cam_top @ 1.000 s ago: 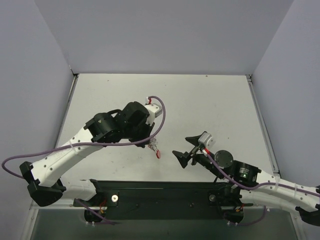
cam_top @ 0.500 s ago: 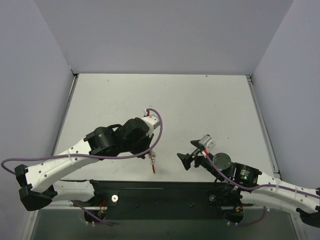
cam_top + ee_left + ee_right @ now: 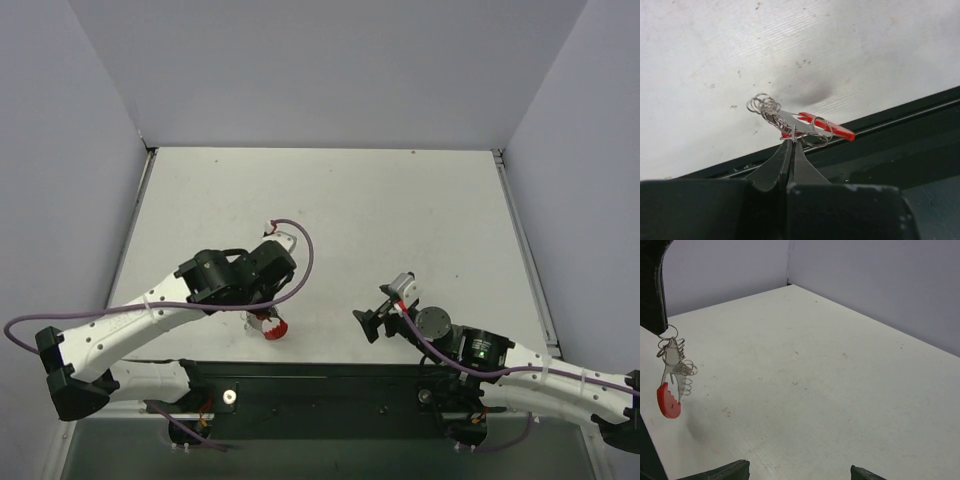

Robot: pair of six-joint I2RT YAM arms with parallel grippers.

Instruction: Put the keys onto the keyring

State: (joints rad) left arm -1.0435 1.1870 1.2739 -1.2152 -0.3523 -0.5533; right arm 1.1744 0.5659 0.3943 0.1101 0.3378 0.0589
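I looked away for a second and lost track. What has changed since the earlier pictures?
The left gripper, shut on the keyring, carried it back toward the near edge and to the left. The right gripper drew slightly back toward its base. The hold on the keyring stayed the same, and the right gripper stayed open and empty.

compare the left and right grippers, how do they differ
The left gripper has its fingers shut on the keyring; the right gripper has its fingers spread wide, empty. The left gripper points toward the black rail at the near edge; the right gripper faces out across the table. Both have black fingers.
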